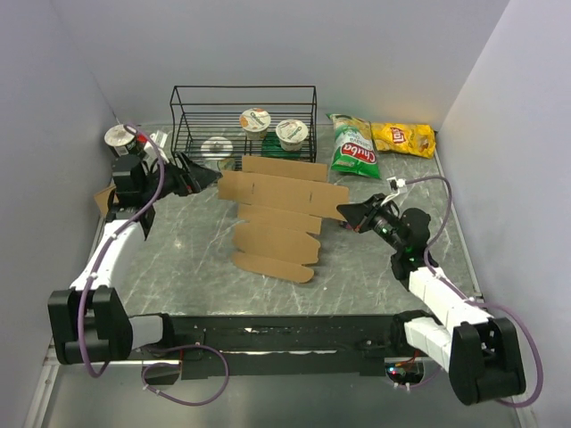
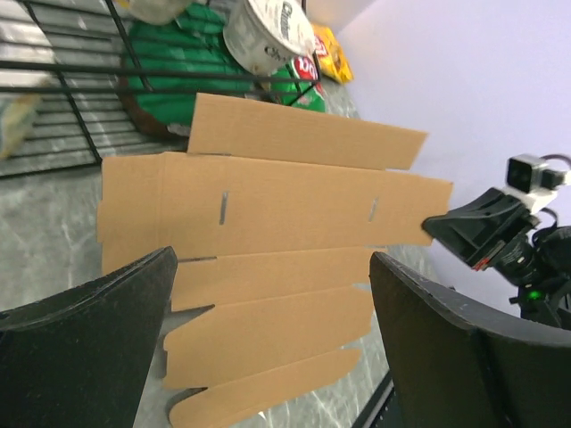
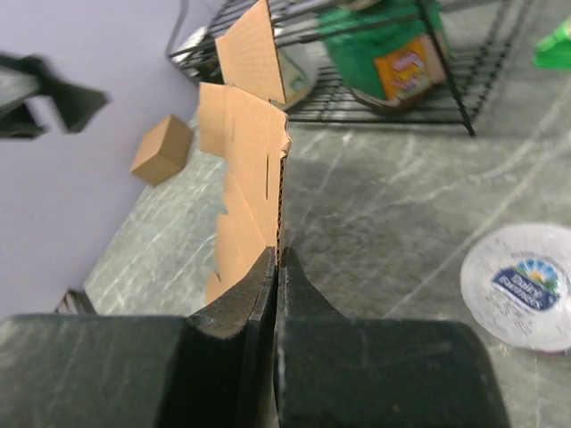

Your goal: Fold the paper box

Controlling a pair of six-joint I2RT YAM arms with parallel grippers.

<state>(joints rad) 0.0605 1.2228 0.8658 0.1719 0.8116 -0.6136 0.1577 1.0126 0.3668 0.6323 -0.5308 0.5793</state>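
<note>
Cardboard edge of paper box (image 1: 281,209) clamped in R pincer (image 3: 277,260); L pincer (image 1: 215,176) open nearby.

The top camera hangs high at the near side, looking down and forward over the whole table (image 1: 178,259) as far as the rack (image 1: 243,125). The left wrist camera sits close to the left end of the paper box (image 1: 281,218), facing across it to the right gripper (image 2: 430,228). The right wrist camera faces the opposite way, very near, edge-on along the box. All three share box and rack.
</note>
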